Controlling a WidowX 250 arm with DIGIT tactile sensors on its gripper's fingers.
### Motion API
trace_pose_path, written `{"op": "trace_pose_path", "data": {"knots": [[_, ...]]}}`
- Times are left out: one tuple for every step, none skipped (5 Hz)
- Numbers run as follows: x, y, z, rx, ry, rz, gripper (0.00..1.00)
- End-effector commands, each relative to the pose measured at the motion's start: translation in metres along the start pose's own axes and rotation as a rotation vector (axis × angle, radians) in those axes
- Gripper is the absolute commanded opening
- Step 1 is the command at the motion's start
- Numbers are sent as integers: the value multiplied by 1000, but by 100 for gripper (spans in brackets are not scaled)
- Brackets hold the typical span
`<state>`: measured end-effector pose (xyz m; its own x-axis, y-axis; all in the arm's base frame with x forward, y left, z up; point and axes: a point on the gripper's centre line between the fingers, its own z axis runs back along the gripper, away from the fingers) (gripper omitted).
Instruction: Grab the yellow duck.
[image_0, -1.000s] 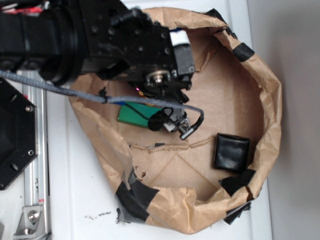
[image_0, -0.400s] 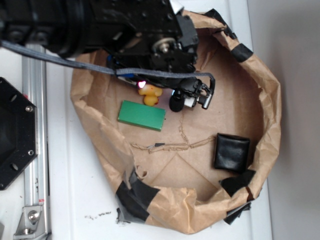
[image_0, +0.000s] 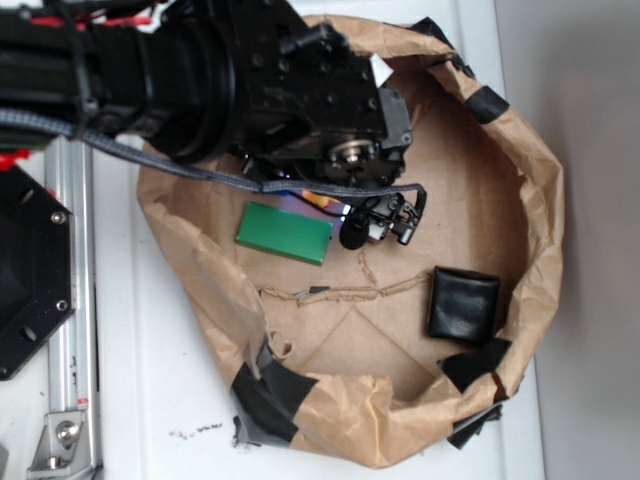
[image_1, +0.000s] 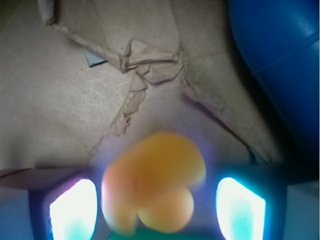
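Pre-grasp step. Wrist view: duck (image_1: 152, 185) sits between the two lit fingers (image_1: 72, 210), gaps on both sides, so gripper (image_1: 155, 210) is spread, not yet pinching. Duck lies on the paper bowl (image_0: 530, 200) floor beside the green block (image_0: 284, 232). Next: press together squarely.

Creased matt brown paper bag (image_0: 535, 200); glossy black pouch (image_0: 464, 305).
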<state>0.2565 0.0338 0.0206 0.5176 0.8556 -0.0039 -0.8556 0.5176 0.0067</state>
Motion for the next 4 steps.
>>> {"op": "trace_pose_path", "data": {"knots": [[-5,12,-13,10,32,-57,0],[-9,16,-13,6,-2,-108,0],[-9,10,-7,-10,-35,-153,0],[-6,8,-3,-26,-46,-178,0]]}}
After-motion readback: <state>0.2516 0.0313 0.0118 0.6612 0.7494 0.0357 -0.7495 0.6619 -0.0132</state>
